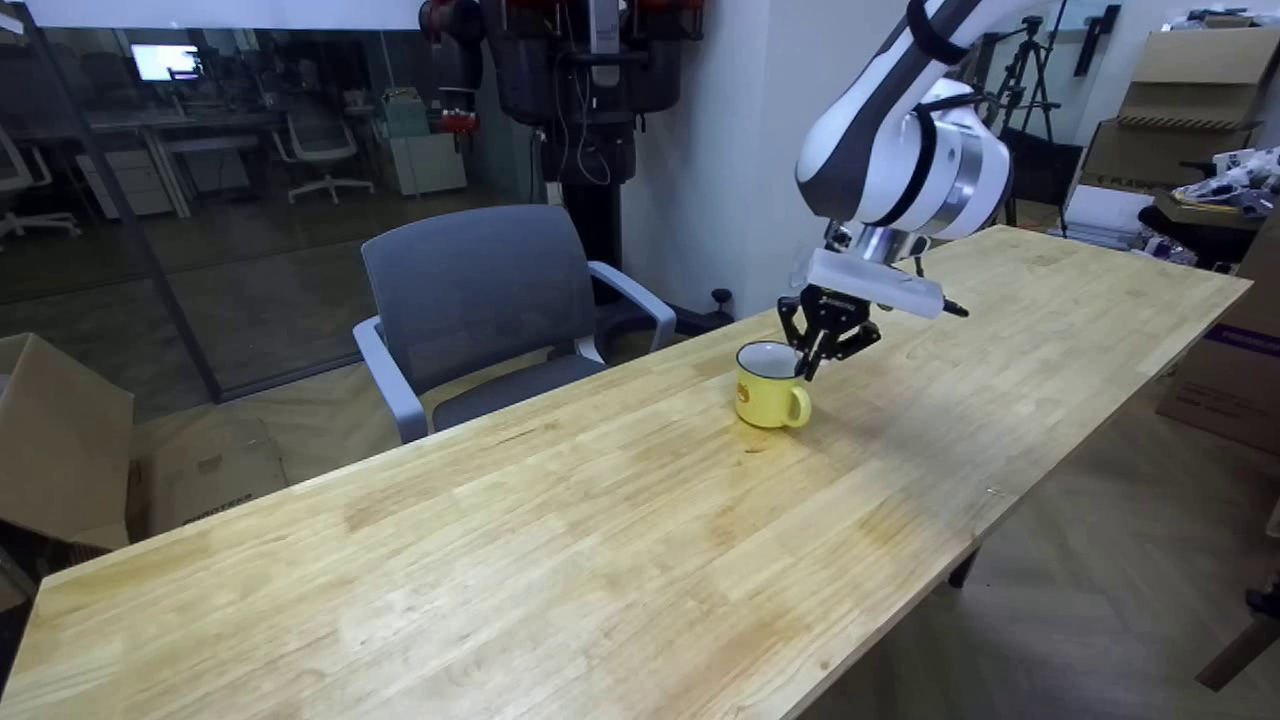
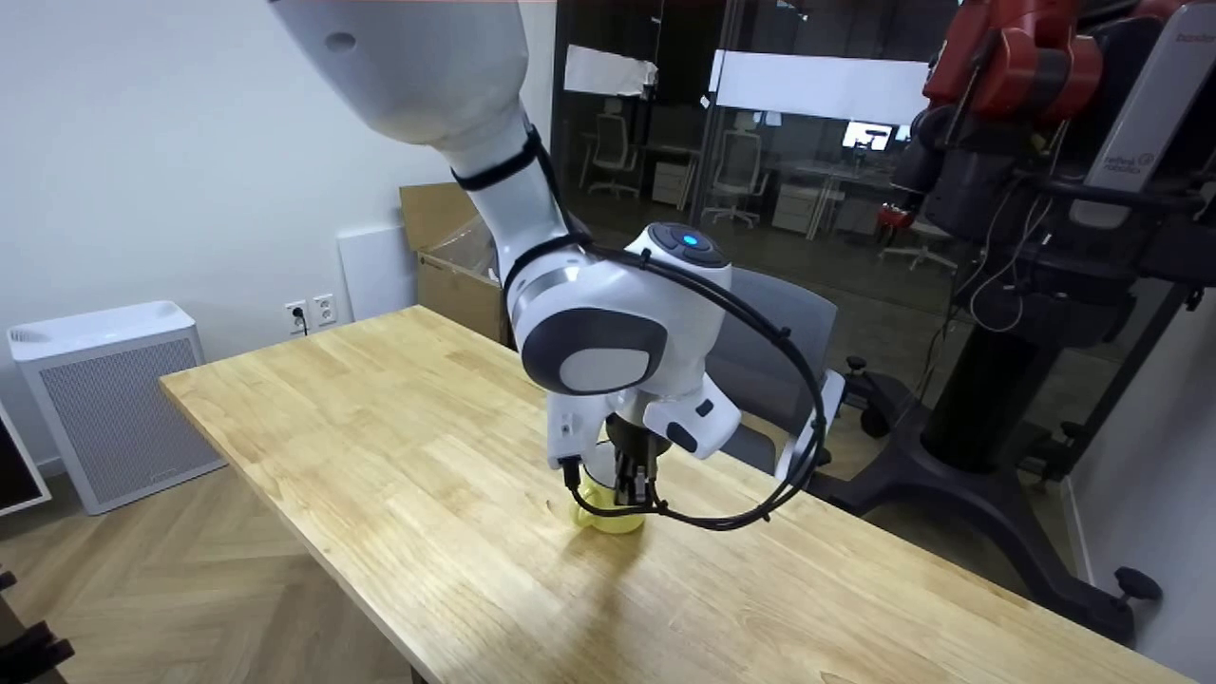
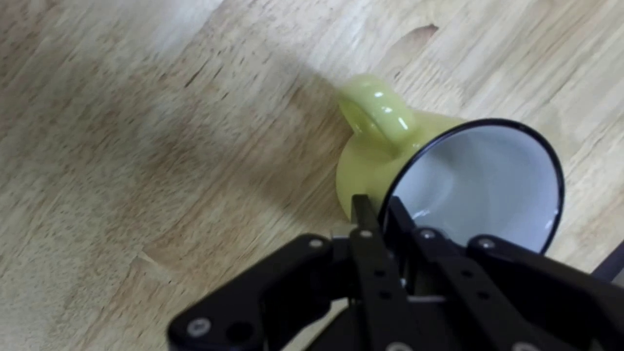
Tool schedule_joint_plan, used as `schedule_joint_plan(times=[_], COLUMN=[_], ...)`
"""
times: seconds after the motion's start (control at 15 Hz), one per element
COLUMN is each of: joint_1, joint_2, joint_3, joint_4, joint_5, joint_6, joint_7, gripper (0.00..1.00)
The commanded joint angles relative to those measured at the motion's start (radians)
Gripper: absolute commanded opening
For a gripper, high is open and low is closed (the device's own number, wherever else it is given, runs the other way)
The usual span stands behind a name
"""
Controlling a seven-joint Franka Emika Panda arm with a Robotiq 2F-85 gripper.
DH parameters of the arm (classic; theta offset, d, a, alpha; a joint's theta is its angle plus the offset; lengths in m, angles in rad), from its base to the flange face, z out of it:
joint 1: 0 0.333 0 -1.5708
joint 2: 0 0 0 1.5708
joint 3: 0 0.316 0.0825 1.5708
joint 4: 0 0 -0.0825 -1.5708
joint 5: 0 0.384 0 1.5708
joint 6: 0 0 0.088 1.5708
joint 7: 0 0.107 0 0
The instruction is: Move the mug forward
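The yellow mug [image 1: 765, 402] stands upright on the wooden table [image 1: 560, 560], near the edge by the chair. It has a white inside, a thin dark rim and one handle. In an exterior view the mug [image 2: 622, 523] is partly hidden behind the arm and cable. My gripper [image 1: 805, 370] is at the mug's rim on the handle side. In the wrist view the mug [image 3: 363, 170] sits with its wall between the two fingertips of my gripper [image 3: 379, 207]. One finger is inside the mug and the other outside; they are slightly open and opening.
A grey chair [image 1: 490, 290] stands against the table's long edge. A black robot stand [image 2: 969, 456] is on the floor beyond that edge. Cardboard boxes [image 1: 70, 440] lie past the table's end. A black cable [image 2: 807, 418] loops from the arm down near the mug.
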Motion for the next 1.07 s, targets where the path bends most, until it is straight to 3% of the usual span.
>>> schedule_joint_plan(times=[0.0, 0.27, 0.53, 0.87, 0.93, 1.0], joint_1=[0.043, 0.164, 0.226, 0.227, 0.222, 0.193], joint_2=[-0.01, -0.069, -0.142, -0.237, -0.254, -0.211], joint_3=[-0.026, -0.149, -0.214, -0.211, -0.202, -0.179], joint_4=[-0.007, -0.075, -0.11, -0.088, -0.088, -0.079], joint_5=[0.034, -0.028, -0.145, -0.315, -0.334, -0.303], joint_6=[0.08, 0.075, -0.127, -0.496, -0.531, -0.46], joint_7=[0.169, 0.386, 0.47, 0.51, 0.507, 0.471], gripper=[0.41, 0.69, 0.97, 1.0, 1.0, 1.0])
